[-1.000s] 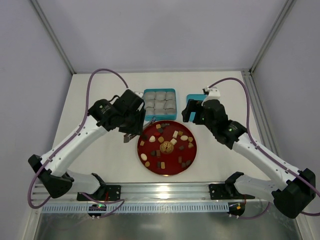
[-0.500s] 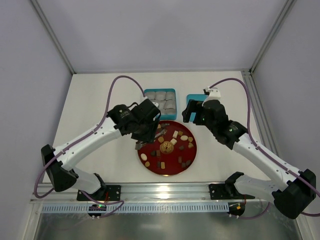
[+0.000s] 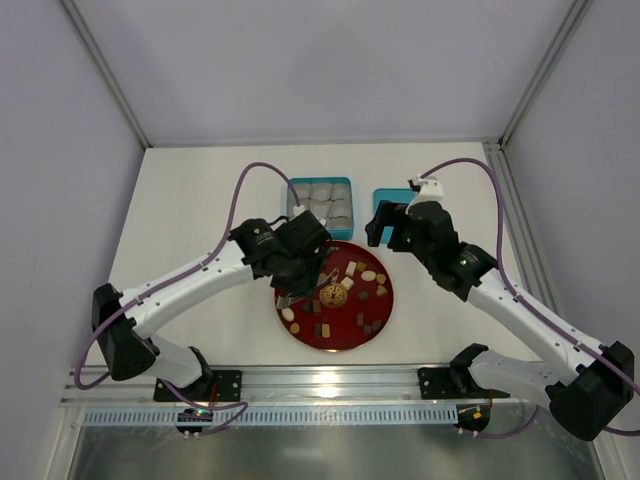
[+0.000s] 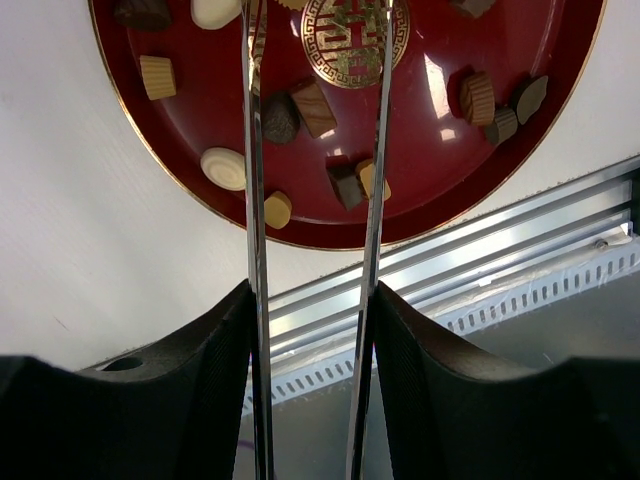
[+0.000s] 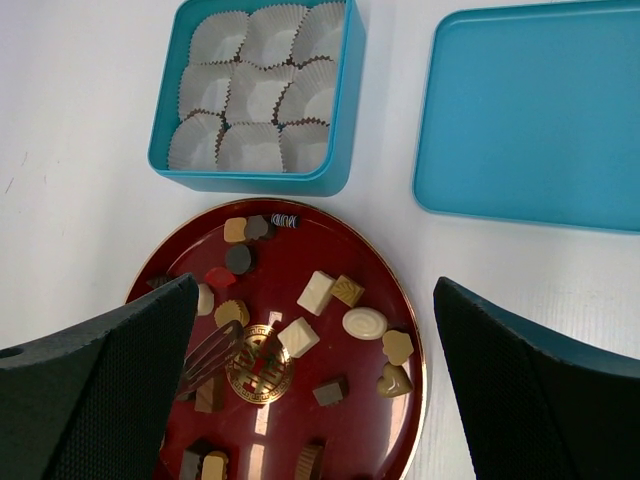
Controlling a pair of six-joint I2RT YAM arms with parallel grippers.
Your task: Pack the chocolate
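Left hand grips tweezers, tips apart, empty. Chocolate looks small, light (easily marred); pinch flat sides.

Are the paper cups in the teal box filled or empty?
Empty: right wrist view shows all nine cups as bare white paper; chocolate lies on the red plate.
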